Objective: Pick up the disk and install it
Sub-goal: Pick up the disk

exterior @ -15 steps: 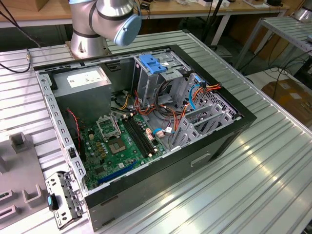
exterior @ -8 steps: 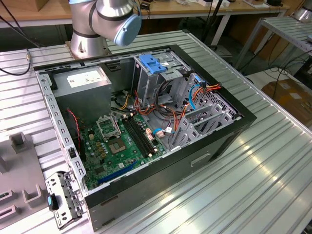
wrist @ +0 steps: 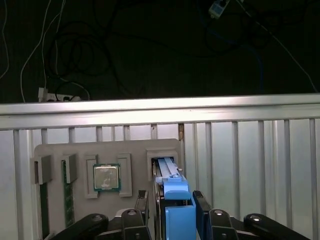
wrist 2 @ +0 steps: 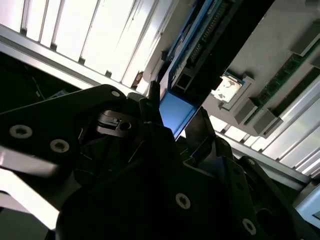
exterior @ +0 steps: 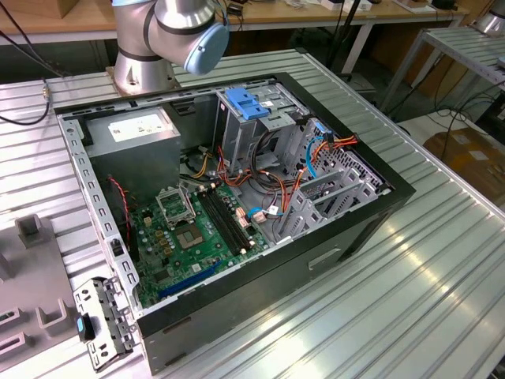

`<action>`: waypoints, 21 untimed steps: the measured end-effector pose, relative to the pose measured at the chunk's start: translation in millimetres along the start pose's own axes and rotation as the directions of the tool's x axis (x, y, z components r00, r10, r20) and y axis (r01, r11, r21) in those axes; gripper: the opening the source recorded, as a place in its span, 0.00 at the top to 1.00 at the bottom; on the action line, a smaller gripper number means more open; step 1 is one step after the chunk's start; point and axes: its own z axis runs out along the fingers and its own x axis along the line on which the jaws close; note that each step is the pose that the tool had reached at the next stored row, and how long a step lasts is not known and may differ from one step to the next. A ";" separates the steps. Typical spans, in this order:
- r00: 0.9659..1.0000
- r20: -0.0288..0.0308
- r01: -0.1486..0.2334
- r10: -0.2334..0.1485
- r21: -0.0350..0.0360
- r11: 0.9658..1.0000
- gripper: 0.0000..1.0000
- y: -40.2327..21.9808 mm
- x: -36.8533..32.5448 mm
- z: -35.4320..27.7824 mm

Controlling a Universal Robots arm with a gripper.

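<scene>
in the first wrist view the disk [wrist: 176, 192] stands on edge in a tight slot of the grey holder [wrist: 135, 150], with the hand [wrist: 171, 198] astride it. a processor [wrist: 106, 177] lies in the pocket just beside, and bare slatted tabletop [wrist: 250, 160] lies on the other side. in the exterior view the computer case [exterior: 347, 237] is open on top, but red and orange cables [exterior: 276, 185] crowd the room beside the drive cage [exterior: 252, 134] under its blue latch [exterior: 246, 104].

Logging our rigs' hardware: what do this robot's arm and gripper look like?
The arm is silver-grey metal, built of round segments, with a pale blue cap on one joint. The gripper is black, with silver screw heads and two black jaws.
</scene>
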 end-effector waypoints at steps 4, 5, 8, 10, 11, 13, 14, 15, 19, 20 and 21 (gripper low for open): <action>1.000 0.000 0.000 0.000 0.000 1.000 0.52 -1.0 -0.1 3.9; 1.000 0.000 0.000 0.000 0.000 1.000 0.52 -1.3 -0.1 5.0; 1.000 0.000 0.000 0.000 0.000 1.000 0.52 -1.9 -0.1 8.2; 1.000 0.001 0.000 0.000 0.000 1.000 0.52 -1.9 -0.5 8.7; 1.000 0.001 0.000 0.000 0.000 1.000 0.52 -1.9 -0.7 8.7; 1.000 0.002 0.000 0.000 0.000 1.000 0.52 -1.9 -0.9 8.9; 1.000 0.002 0.000 0.000 0.000 1.000 0.52 -1.8 -0.9 8.9; 1.000 0.002 0.000 0.000 0.000 1.000 0.52 -1.9 -0.9 8.9; 1.000 0.002 0.000 0.000 0.000 1.000 0.52 -1.9 -0.9 10.0; 1.000 0.002 0.000 0.000 0.000 1.000 0.52 -1.9 -0.9 10.4; 1.000 0.002 0.000 0.000 0.000 1.000 0.52 -1.9 -0.8 10.9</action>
